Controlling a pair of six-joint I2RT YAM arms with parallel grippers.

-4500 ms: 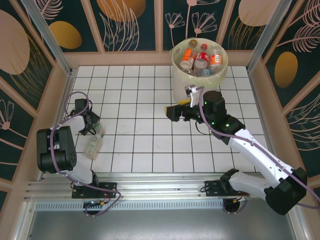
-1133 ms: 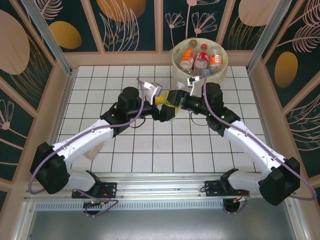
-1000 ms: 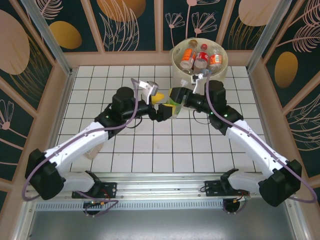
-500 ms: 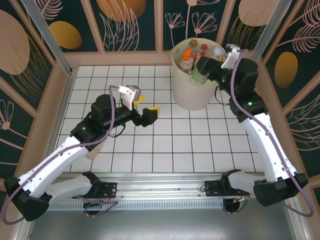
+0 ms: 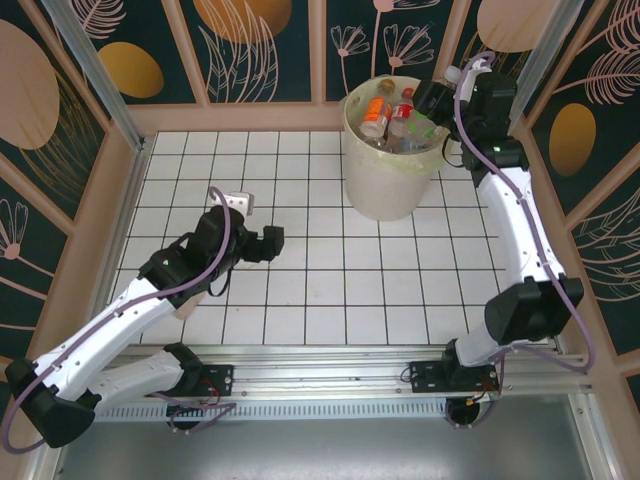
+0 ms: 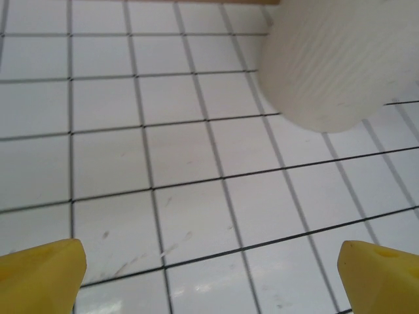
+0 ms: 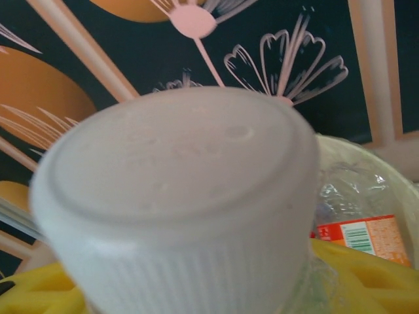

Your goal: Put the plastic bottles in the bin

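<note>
The bin (image 5: 385,185), a pale round bucket, stands at the back of the tiled floor. Several plastic bottles lie in it, one with an orange label (image 5: 377,112) and one with a red label (image 5: 403,112). My right gripper (image 5: 428,112) hangs over the bin's right rim, shut on a clear bottle with a white cap (image 7: 177,196) that sits between its yellow fingers (image 7: 366,275). My left gripper (image 5: 268,243) hovers well above the floor at mid-left, open. Its yellow fingertips (image 6: 39,275) stand far apart with bare tile between them. The bin's ribbed wall (image 6: 327,65) lies ahead of it on the right.
Wooden-framed patterned walls close in the floor (image 5: 300,290) on three sides, and the bin stands tight against the back wall. A metal rail (image 5: 320,375) with both arm bases runs along the near edge. The right arm (image 5: 520,230) stretches up along the right wall.
The two grippers met at mid-floor with a bottle. The right one then carried it up and back over the bin. The left one drew back to the left, empty.
</note>
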